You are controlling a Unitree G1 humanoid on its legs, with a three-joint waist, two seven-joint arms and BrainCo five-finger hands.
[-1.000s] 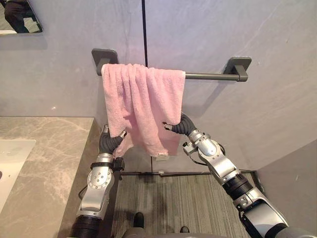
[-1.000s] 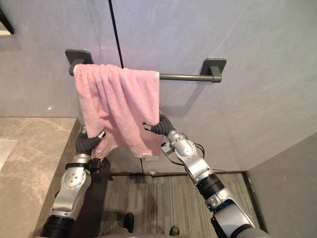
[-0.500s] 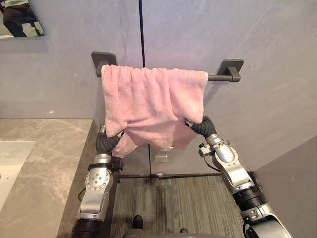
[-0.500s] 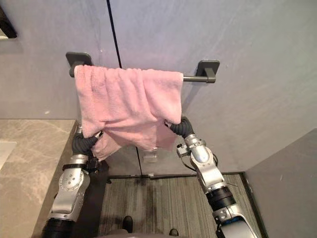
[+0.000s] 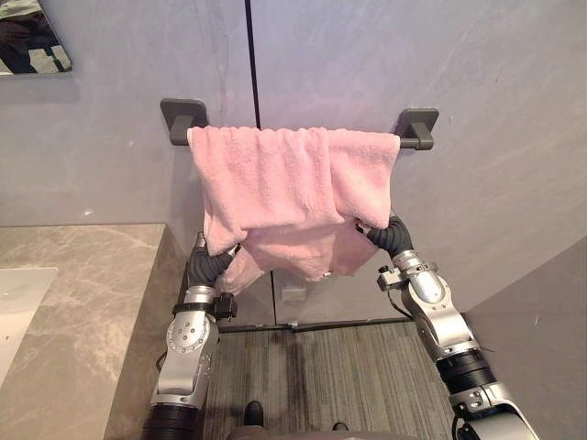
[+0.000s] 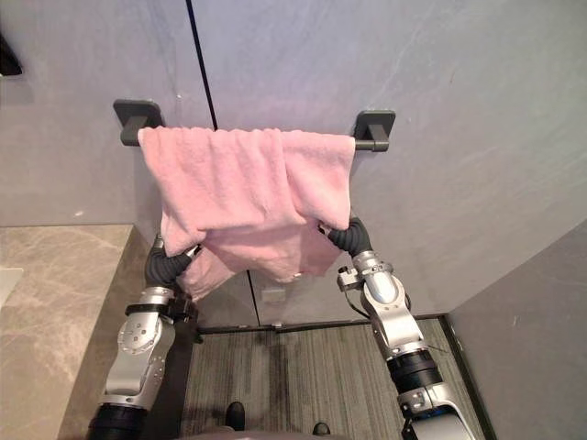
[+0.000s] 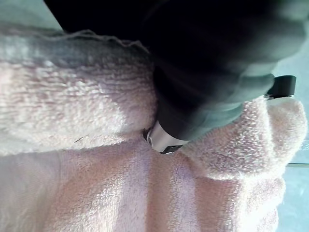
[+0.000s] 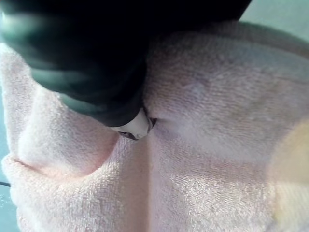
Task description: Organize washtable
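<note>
1. Right, the pink towel (image 5: 293,183) hangs over the towel bar (image 5: 415,130) on the grey wall. It reaches from bracket to bracket but is bunched and sagging in the middle.
2. The left hand (image 7: 193,92) is buried under the lower left edge and the right hand (image 8: 101,82) under the lower right. Both are clamped on cloth.
3. The step looks like smoothing the drape: draw both lower corners down and apart, evenly and gently, so the folds flatten.
4. Tug one side too hard and the towel may slide off the bar.
</note>
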